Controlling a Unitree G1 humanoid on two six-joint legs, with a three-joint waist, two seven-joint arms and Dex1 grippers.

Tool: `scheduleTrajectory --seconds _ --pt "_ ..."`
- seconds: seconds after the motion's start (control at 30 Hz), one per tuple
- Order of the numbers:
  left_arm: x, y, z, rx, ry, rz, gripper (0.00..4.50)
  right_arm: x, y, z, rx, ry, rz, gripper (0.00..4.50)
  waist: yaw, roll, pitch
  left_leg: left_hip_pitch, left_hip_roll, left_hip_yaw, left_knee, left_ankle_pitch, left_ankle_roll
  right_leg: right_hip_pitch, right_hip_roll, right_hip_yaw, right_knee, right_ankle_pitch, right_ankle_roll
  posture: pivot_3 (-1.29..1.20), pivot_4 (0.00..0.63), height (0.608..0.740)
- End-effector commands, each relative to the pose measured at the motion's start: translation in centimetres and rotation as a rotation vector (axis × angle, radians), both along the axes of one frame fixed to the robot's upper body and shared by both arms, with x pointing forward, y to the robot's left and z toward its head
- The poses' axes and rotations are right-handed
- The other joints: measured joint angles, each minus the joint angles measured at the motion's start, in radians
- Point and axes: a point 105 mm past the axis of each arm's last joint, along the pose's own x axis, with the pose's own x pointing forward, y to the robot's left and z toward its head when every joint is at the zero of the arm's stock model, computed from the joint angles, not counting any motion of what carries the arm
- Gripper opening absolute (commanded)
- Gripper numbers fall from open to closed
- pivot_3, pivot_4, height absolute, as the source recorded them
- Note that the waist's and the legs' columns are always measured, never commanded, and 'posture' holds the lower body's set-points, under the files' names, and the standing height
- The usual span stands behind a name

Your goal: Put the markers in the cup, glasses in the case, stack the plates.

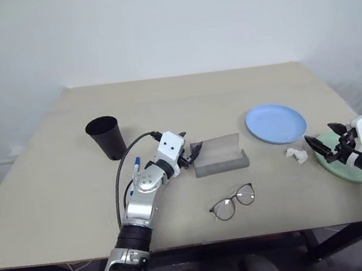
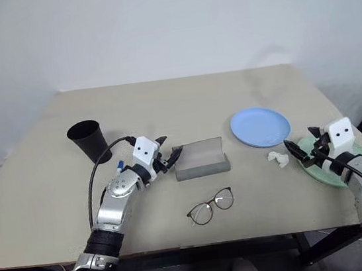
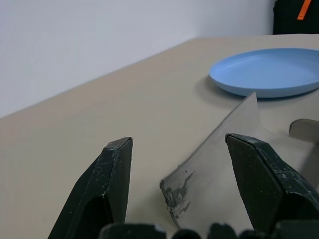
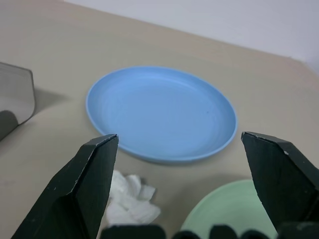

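The grey case (image 1: 218, 155) lies open at mid-table with its lid raised. My left gripper (image 1: 192, 153) is open at the case's left end. In the left wrist view the lid's edge (image 3: 219, 169) stands between the two fingers, clear of both. The glasses (image 1: 233, 202) lie folded in front of the case. The black cup (image 1: 104, 137) stands upright at the left. One marker (image 1: 136, 167) pokes out from behind my left arm. The blue plate (image 1: 276, 123) sits to the right. My right gripper (image 1: 319, 144) hovers open over the far left edge of the green plate (image 1: 342, 162), facing the blue plate (image 4: 159, 112).
A crumpled white scrap (image 1: 296, 154) lies between the two plates, just ahead of my right gripper. A black cable (image 1: 122, 173) loops along my left arm. The table's right edge runs close past the green plate. A white wall stands behind the table.
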Motion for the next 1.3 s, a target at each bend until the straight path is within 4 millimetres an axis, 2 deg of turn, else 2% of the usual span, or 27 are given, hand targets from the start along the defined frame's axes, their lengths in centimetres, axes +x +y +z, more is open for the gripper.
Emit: scheduleTrajectory --seconds 0.03,0.4,0.53,0.63,0.83,0.97,1.1,1.3 --pt "0.0 -0.7 1.6 -0.019 -0.048 -0.025 3.12 -0.1 0.0 2.1 0.004 -0.072 -0.008 4.29 0.0 0.0 0.0 0.0 0.0 0.0 0.0 0.0 0.0 0.0 0.0 0.0 0.0 0.0 0.0 0.0 0.0 0.732" --pt "-0.1 0.6 1.6 -0.006 -0.036 -0.025 3.12 -0.4 1.7 2.2 0.043 -0.068 0.021 4.29 0.0 0.0 0.0 0.0 0.001 0.0 0.0 0.0 0.0 0.0 0.0 -0.001 0.001 0.0 0.0 0.0 0.0 0.732" --pt "-0.4 1.4 1.2 -0.006 -0.027 -0.023 3.12 -1.1 2.9 0.8 0.064 -0.034 0.041 4.29 0.0 0.0 0.0 0.0 0.002 0.0 0.0 0.0 0.0 0.0 0.0 0.0 0.0 0.0 0.0 0.0 0.0 0.732" --pt "-1.0 1.6 1.7 -0.041 -0.021 -0.032 3.12 -1.8 3.6 1.2 0.074 -0.037 0.052 4.29 0.002 0.001 0.0 0.0 0.002 -0.001 0.0 0.0 0.0 0.0 0.0 -0.001 0.0 0.0 0.0 0.0 0.0 0.732" --pt "-0.9 1.7 1.2 -0.023 -0.016 -0.018 3.12 -1.3 3.2 0.6 0.05 -0.011 0.025 4.29 0.001 0.001 0.0 0.0 0.002 0.001 0.0 -0.001 0.001 -0.001 -0.001 0.0 0.0 -0.001 0.001 0.0 0.0 0.732" --pt "-1.2 0.7 2.3 -0.051 -0.03 -0.054 3.12 -1.4 3.4 1.0 0.029 -0.011 0.042 4.29 0.001 0.001 0.0 0.0 0.002 0.0 0.0 -0.001 0.001 -0.001 0.0 -0.001 0.001 -0.001 0.001 0.0 0.0 0.732" --pt "-1.5 0.5 1.9 -0.041 -0.017 -0.071 3.12 -1.5 3.0 0.2 0.016 0.015 0.01 4.29 0.001 0.001 0.0 -0.001 0.001 0.0 0.0 -0.001 0.001 -0.001 0.0 0.0 0.0 -0.001 0.001 0.0 0.0 0.732" --pt "-2.2 0.1 1.9 -0.047 0.001 -0.128 3.12 -1.3 3.1 0.4 0.002 0.02 0.005 4.29 0.0 0.001 0.0 -0.001 0.001 0.0 0.0 -0.001 0.001 -0.001 0.0 0.0 0.001 -0.001 0.001 0.0 0.0 0.732"
